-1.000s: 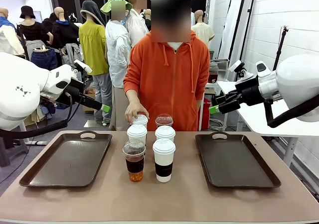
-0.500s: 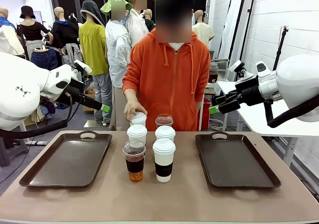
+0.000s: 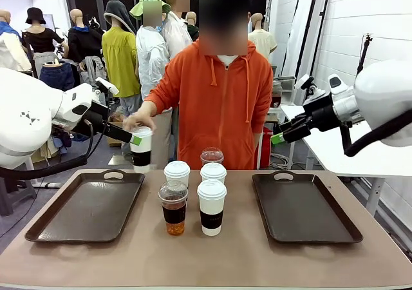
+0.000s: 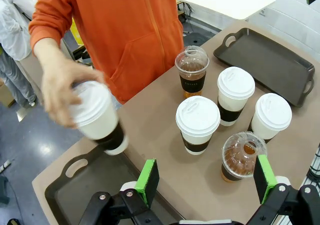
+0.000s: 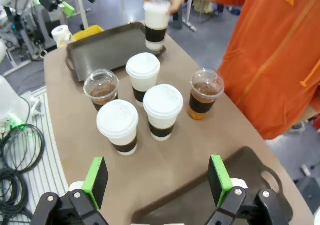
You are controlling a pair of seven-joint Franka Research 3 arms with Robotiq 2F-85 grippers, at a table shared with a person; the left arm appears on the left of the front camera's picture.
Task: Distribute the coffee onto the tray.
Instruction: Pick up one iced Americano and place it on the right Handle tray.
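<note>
Two claws hang in the air at the desk's (image 3: 212,258) sides, fingers spread apart and holding nothing: the left claw (image 4: 206,179) and the right claw (image 5: 157,180). Near the left claw, a person's hand (image 3: 135,121) grips a white sleeved cup (image 3: 141,149) by its lid, above the far right corner of the left tray (image 3: 64,219). At mid-desk stand three more white cups (image 3: 212,206) and two clear cups of brown drink (image 3: 174,207), between that tray and the right tray (image 3: 302,212).
</note>
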